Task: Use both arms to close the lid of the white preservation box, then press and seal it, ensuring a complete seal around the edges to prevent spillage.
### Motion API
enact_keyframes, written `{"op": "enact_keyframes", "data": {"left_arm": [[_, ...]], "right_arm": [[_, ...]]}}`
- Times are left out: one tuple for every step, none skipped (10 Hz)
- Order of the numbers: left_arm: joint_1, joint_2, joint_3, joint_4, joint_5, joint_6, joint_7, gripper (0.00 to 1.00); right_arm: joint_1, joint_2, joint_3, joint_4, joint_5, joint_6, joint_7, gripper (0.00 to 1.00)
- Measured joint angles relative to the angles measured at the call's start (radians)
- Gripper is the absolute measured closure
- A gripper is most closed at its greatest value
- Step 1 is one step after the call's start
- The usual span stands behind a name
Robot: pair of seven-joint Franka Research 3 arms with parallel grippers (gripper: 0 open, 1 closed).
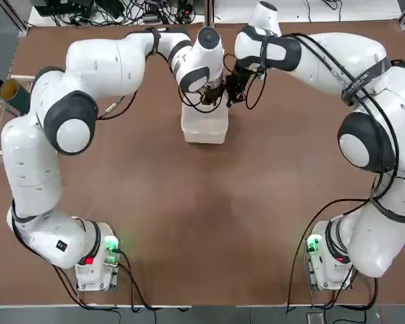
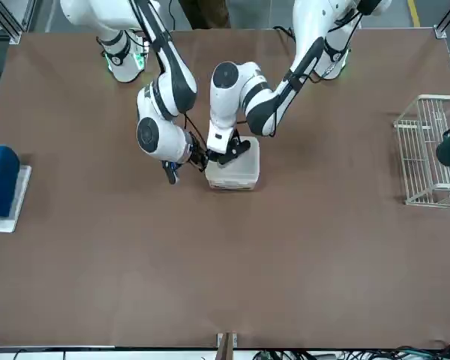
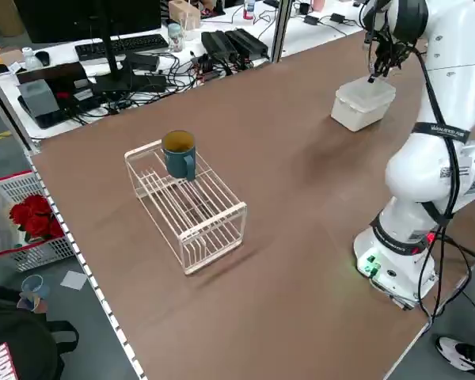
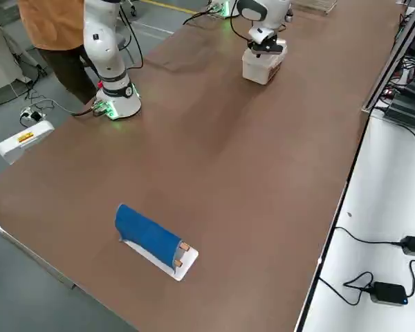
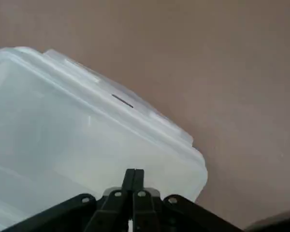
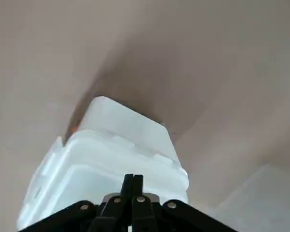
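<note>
Nearest to us in the overhead view are the two arm bases with their green lights, at the near edge of the brown table. Both white arms reach from there toward the plastic box, which we take as our landmark; it sits on the table's middle line, toward the far side from the bases.

The lid lies flat on the box, down over its rim all along the edges we can see. In the left wrist view a small dark slit shows near the lid's edge.

The left gripper is directly above the box, its two fingers pressed together with nothing between them, their tips at the lid's surface. We cannot tell whether they actually touch it.

The right gripper is just beside the box, at its right rear corner as the robot faces it. Its fingers are also together and hold nothing. In the front view it hangs just off the box's edge.

Well to the robot's left of the box stands a cream wire rack with a dark teal mug resting on top of it. Well to the robot's right of the box lies a blue roll on a white base.

A person in an orange top stands beyond the table's edge, behind the right arm's base.
</note>
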Motion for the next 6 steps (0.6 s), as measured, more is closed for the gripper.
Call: {"op": "enact_keyframes", "data": {"left_arm": [[0.001, 0.001, 0.001, 0.002, 0.000, 0.001, -0.001, 0.99], [0.006, 0.002, 0.007, 0.006, 0.000, 0.006, -0.001, 0.99], [0.027, 0.001, 0.007, 0.014, 0.000, 0.003, -0.001, 0.99], [0.051, -0.004, 0.005, 0.027, -0.002, -0.008, 0.001, 0.99], [0.072, -0.019, 0.003, 0.037, -0.009, -0.026, 0.001, 0.99], [0.089, -0.045, 0.000, 0.041, -0.027, -0.060, 0.008, 0.99]], "right_arm": [[0.001, -0.002, -0.029, 0.013, -0.010, -0.003, -0.037, 0.96], [0.000, -0.002, -0.058, 0.037, -0.034, -0.008, -0.065, 0.96], [-0.001, -0.001, -0.075, 0.074, -0.064, -0.016, -0.076, 0.96], [-0.003, 0.004, -0.080, 0.118, -0.083, -0.020, -0.077, 0.96], [-0.007, 0.024, -0.082, 0.171, -0.087, -0.022, -0.077, 0.96], [-0.010, 0.069, -0.083, 0.232, -0.088, -0.022, -0.083, 0.96]]}}
